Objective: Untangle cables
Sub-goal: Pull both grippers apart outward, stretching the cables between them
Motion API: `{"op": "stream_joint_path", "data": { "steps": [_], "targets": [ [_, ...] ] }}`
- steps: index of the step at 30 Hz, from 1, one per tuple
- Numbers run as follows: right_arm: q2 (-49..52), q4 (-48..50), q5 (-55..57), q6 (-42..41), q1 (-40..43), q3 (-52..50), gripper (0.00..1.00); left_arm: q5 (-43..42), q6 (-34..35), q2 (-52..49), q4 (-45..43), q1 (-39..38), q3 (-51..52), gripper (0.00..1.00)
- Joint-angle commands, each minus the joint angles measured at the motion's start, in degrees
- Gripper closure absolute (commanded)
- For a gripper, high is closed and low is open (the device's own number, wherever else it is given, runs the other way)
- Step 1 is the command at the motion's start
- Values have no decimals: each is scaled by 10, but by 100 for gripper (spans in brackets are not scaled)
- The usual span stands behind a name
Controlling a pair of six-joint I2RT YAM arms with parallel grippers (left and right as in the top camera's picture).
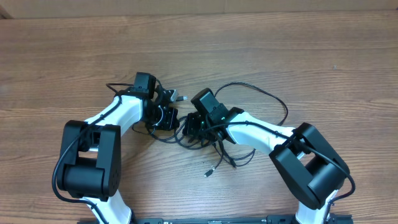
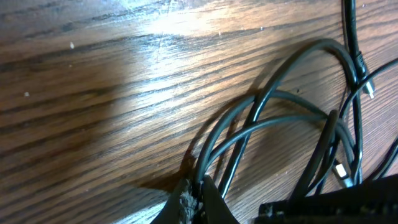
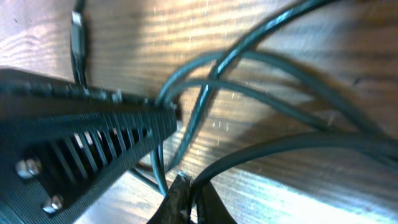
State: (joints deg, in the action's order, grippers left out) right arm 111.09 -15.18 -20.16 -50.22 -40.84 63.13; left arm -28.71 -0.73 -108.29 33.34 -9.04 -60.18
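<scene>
The cables (image 1: pixel 214 146) lie as a black tangle on the wood between my two arms, with one loop (image 1: pixel 273 99) reaching right and a loose plug end (image 1: pixel 208 173) toward the front. My left gripper (image 1: pixel 168 118) is at the tangle's left side. In the left wrist view the left gripper (image 2: pixel 194 190) is shut, pinching cable strands (image 2: pixel 249 124) where they run down between its tips. My right gripper (image 1: pixel 189 129) sits close beside it. In the right wrist view the right gripper (image 3: pixel 188 185) is shut on one cable strand (image 3: pixel 280 146) that curves off to the right.
A silver-tipped plug (image 1: pixel 181 98) lies just behind the left gripper. Small plug ends (image 2: pixel 370 88) show at the right of the left wrist view. The left gripper's ribbed black finger (image 3: pixel 81 130) fills the left of the right wrist view. Bare wooden table (image 1: pixel 280 43) lies all round.
</scene>
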Motion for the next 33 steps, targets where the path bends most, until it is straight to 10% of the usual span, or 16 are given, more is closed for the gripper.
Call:
{"op": "stream_joint_path", "data": {
  "steps": [1,14,33],
  "targets": [
    [2,7,-3,14,33,-2,96,11,-27,-8,1,-2,0,96],
    [2,4,-452,241,239,-2,96,19,-24,-8,11,5,-14,96],
    [2,-69,-384,272,338,-2,96,-82,-27,-6,46,24,-138,96]
  ]
}}
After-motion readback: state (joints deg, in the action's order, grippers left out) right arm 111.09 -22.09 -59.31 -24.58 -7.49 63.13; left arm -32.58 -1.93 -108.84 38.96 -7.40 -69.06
